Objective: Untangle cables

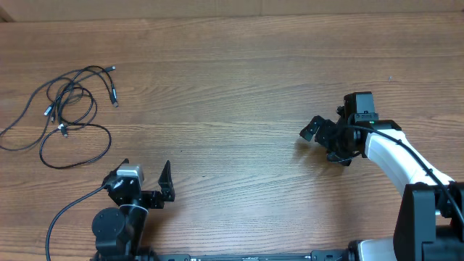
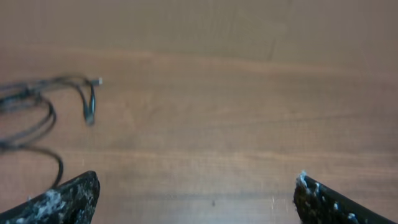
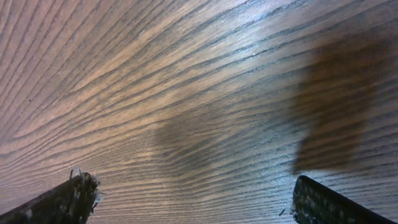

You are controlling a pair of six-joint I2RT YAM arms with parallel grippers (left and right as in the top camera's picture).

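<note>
the cables (image 1: 69, 109) lay in a loose tangle at the far left of the wooden table (image 1: 239, 80), several thin black cords looped over one another, with one strand trailing out toward the left edge of the overhead view. two small plug ends (image 1: 114, 100) pointed to the right side of the heap, one above the other, and more plugs sat inside the loops where the cords crossed. nothing touched the bundle. the left gripper (image 1: 145, 168) stood near the front edge of the table, below and to the right of the tangle and apart from it, its jaws spread wide and empty. from the left wrist view the cables (image 2: 37, 106) showed blurred at the upper left, well beyond the left gripper (image 2: 196, 193), whose two dark fingertips (image 2: 78, 196) framed only bare wood. the right gripper (image 1: 322, 147) was on the other side of the table, well apart from the cords, reaching leftward from its white arm (image 1: 391, 156). its jaws were also released and held nothing. in the right wrist view the right gripper (image 3: 194, 193) hung close above the wood grain, with only a dark shadow (image 3: 336, 112) on the boards between and beyond its tips. no cable showed in that view.
</note>
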